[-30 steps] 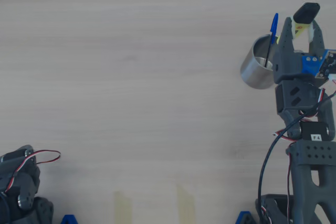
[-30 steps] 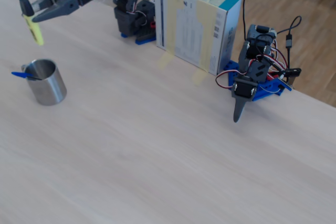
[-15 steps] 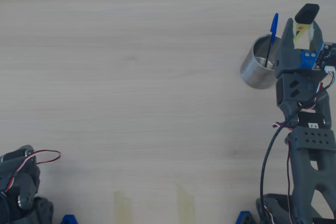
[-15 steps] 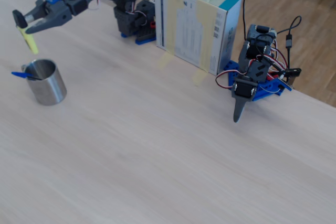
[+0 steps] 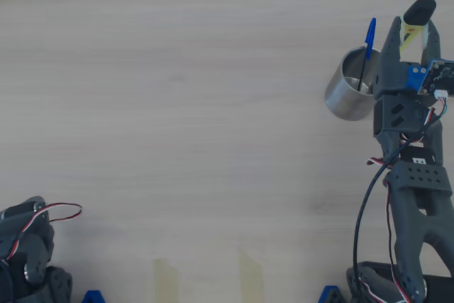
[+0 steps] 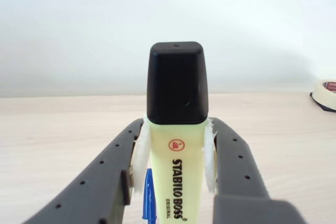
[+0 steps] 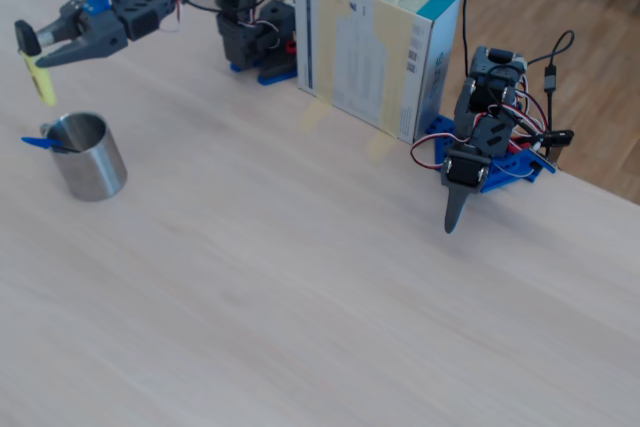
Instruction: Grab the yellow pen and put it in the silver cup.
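Clamped between both fingers of the gripper (image 6: 176, 182), the yellow pen (image 6: 176, 145) is held cap-up, high above the table (image 7: 330, 277). In the fixed view the pen (image 7: 38, 72) hangs just beyond the silver cup (image 7: 88, 157), on its far left side, not over the mouth. A good drop would seem to require the barrel to be brought nearer, centred over the opening and lowered before release. A blue ballpoint pen (image 5: 367, 51) already leans on the cup's far rim, so that side should be avoided. Open tabletop is seen to the right in the fixed view; the table edge lies close on the left.
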Robot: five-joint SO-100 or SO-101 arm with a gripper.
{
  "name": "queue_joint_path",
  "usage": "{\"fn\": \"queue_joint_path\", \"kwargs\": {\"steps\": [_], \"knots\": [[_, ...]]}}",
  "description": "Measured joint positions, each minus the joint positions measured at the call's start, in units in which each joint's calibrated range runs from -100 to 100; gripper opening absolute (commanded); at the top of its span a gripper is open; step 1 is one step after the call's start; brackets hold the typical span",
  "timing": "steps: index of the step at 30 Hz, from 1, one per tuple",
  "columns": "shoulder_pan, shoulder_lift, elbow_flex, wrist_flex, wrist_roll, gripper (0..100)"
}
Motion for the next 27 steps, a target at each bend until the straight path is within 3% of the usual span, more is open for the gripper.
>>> {"fn": "queue_joint_path", "kwargs": {"steps": [27], "knots": [[-0.3,11.0,0.6,-0.5,0.1,8]]}}
